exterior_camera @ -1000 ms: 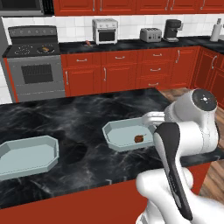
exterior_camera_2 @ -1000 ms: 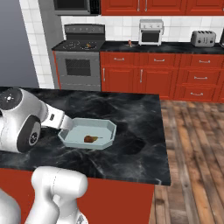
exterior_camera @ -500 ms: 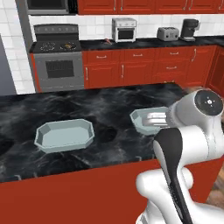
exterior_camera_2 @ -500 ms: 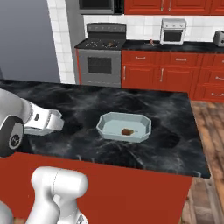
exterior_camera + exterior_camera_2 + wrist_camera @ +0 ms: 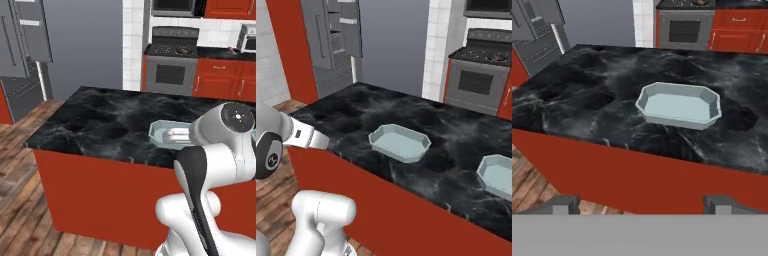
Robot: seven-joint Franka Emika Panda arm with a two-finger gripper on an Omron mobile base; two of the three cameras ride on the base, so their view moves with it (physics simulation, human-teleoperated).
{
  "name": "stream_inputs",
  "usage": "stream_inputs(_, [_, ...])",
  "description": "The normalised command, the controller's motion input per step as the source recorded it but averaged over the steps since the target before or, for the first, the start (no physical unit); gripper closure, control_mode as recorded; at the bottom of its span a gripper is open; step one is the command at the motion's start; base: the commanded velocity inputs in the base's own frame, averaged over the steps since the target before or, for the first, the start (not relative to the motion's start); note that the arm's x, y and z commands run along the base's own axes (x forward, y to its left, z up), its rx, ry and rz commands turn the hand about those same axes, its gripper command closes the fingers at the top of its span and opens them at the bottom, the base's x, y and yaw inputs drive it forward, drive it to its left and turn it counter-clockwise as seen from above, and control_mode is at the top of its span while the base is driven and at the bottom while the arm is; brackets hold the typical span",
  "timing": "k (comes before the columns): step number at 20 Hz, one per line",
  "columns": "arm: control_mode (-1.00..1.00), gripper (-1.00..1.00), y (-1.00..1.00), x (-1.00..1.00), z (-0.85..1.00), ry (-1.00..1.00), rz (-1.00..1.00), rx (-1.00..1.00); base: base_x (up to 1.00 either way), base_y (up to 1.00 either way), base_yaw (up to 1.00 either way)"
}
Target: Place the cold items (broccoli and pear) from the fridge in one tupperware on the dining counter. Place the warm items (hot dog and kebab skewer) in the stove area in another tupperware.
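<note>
Two pale blue-grey octagonal tupperware trays sit upright on the black marble dining counter [image 5: 351,112], well apart: near tupperware [image 5: 399,142] holds nothing; far tupperware [image 5: 500,174], cut by frame edge, contents not discernible

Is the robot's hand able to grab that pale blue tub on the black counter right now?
Probably yes: the open gripper faces the empty tupperware over the counter's near edge, with nothing between them.

White Franka arm [image 5: 215,165] showing glossy rounded links, a dark band running along one segment, a round grey joint cap with small marks, and two small dark grey finger tips [image 5: 559,204].
</note>
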Motion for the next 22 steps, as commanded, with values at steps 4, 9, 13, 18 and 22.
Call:
stream_inputs(4, [1.0,-1.0,0.0,0.0,0.0,0.0,0.0,0.0,0.19,1.0,0.47])
stream_inputs(9, [1.0,-1.0,0.0,0.0,0.0,0.0,0.0,0.0,0.52,1.0,0.08])
stream_inputs(13, [1.0,-1.0,0.0,0.0,0.0,0.0,0.0,0.0,0.61,1.0,-0.07])
stream_inputs(18, [1.0,-1.0,0.0,0.0,0.0,0.0,0.0,0.0,0.59,1.0,-0.23])
stream_inputs(22, [1.0,-1.0,0.0,0.0,0.0,0.0,0.0,0.0,0.57,1.0,-0.29])
